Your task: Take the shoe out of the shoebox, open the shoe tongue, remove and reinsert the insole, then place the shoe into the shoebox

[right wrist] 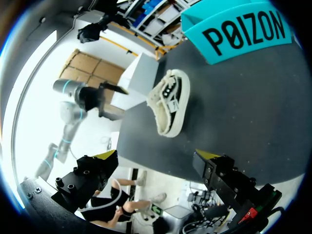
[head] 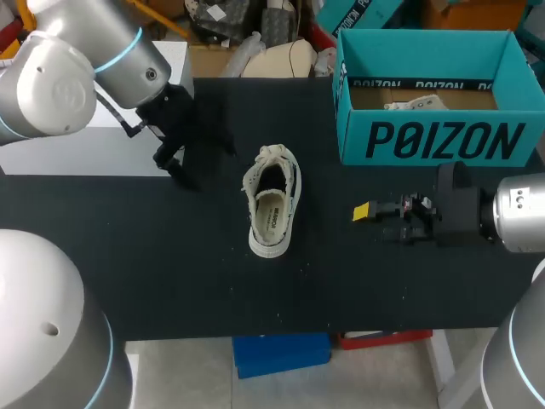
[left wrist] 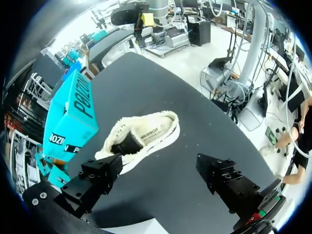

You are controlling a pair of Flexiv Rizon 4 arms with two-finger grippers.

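Note:
A cream sneaker [head: 272,200] lies upright on the black table [head: 170,273], its cream insole showing through the opening. The teal shoebox [head: 434,141] stands open at the back right. My left gripper [head: 197,160] hovers left of the shoe; in the left wrist view the left gripper [left wrist: 158,170] is open, nothing between its fingers, the sneaker [left wrist: 141,139] just ahead and the shoebox [left wrist: 73,114] to the left. My right gripper [head: 375,220] sits right of the shoe, open and empty. From the right wrist the right gripper [right wrist: 156,156] faces the sneaker [right wrist: 168,102] and shoebox [right wrist: 239,34].
A white block [head: 85,145] stands at the table's back left, behind my left arm. Another cream shoe lies inside the shoebox. Bare black table stretches in front of the shoe toward the near edge.

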